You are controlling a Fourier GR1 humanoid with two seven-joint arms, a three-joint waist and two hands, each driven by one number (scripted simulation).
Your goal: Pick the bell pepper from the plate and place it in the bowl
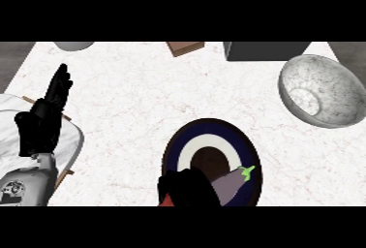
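Two hands on my feed | right hand (187,187) at plate (244,138) near-left rim, nearer, grasp untellable | bell pepper (165,200): red sliver at its near-left edge | bowl (333,77) beyond plate, rightward | left hand (39,123) open, resting, well left

Left hand (40,120) resting (fingers up); right hand (190,188) bottom-centre.

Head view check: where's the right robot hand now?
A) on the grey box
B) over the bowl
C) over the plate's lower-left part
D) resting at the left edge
C: the right robot hand is over the lower-left of the plate, beside the purple vegetable; the bowl stands apart at upper right.
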